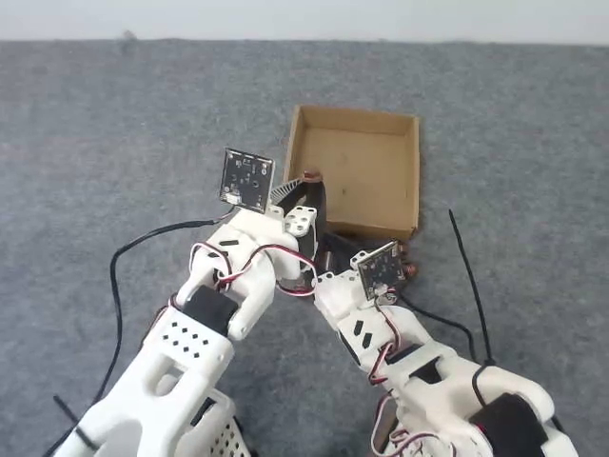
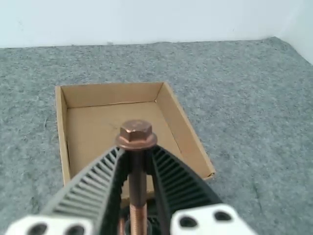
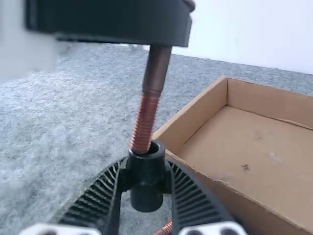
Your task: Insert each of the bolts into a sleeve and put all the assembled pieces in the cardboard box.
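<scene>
Currently the left gripper point(image 2: 137, 152) is clamped on the copper bolt point(image 2: 136, 135). Both ribbed fingers press on the shank just under the hex head, and the lower shank shows between them. The right gripper point(image 3: 145, 169) is clamped on the black sleeve point(image 3: 145, 182) and holds it upright with the open mouth up. The bolt hangs roughly vertical, tilted a little. Its threaded tip sits in the sleeve mouth just inside the rim, but the sleeve wall hides how deep it goes. The bolt head and the left gripper body are cut off by the frame edge in the right wrist view. The pair sits just outside the near-left corner of the cardboard box point(image 1: 354, 115), over the grey carpet point(image 1: 114, 114). The box is slightly right of centre. From the high view the joint is hard to see: the wrist camera boards and servo housings partly cover the right fingers, and only a bit of the bolt head shows by the box's left wall. A copper-coloured piece point(image 3: 166, 228) shows between the right fingers behind the sleeve, cut off, so I can't tell what it is. A black cable point(image 1: 116, 286) loops on the left.
</scene>
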Available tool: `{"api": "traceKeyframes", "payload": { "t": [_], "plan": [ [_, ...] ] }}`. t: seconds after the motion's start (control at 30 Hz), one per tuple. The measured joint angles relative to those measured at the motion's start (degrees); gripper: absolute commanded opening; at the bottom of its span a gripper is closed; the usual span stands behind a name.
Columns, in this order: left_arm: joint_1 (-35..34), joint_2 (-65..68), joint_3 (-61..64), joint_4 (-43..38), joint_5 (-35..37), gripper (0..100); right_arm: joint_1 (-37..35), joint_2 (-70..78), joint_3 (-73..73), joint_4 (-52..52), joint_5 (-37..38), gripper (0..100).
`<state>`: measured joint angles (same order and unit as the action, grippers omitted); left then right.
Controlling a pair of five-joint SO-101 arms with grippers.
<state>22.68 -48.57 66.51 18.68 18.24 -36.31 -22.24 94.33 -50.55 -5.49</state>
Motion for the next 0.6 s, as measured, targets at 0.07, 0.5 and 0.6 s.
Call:
{"api": "traceKeyframes", "payload": {
  "t": [0.07,0.5,0.6],
  "plan": [
    [0.0,0.0,0.0,0.0,0.0,1,0.0,0.0,0.0,0.0,0.0,0.6],
    [0.0,0.1,7.4,-13.0,0.0,1,0.2,-0.1,0.0,0.2,0.0,0.6],
    [0.0,0.1,8.9,-13.5,0.0,1,0.2,-0.1,0.0,0.2,0.0,0.6]
  ]
}}
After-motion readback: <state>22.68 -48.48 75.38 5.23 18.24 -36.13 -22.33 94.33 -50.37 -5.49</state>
